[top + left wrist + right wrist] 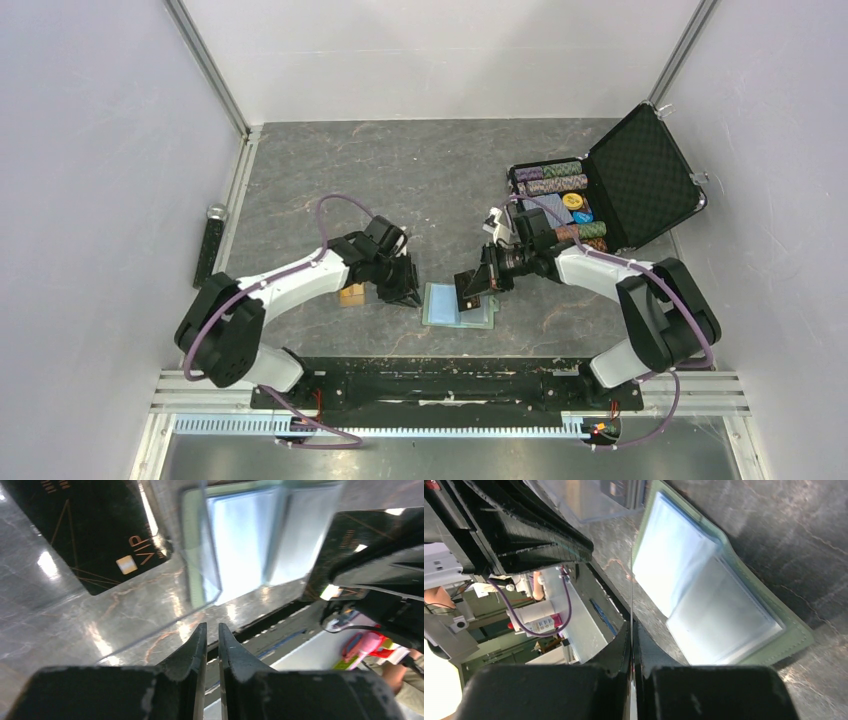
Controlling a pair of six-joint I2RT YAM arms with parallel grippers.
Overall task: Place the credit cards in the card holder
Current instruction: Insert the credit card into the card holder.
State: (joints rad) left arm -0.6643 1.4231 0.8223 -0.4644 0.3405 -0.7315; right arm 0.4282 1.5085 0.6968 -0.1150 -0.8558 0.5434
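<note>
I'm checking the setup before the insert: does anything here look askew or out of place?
Nothing is spilled or damaged. A clear plastic box with cards in it stands left of the open card holder. The right hand grips a card edge-on.

There was one holder (441,304), one dark card (90,530) left of it, a second dark card (345,532) at its right side, one gold card (351,294) farther left, and one case (640,180) well right.
</note>
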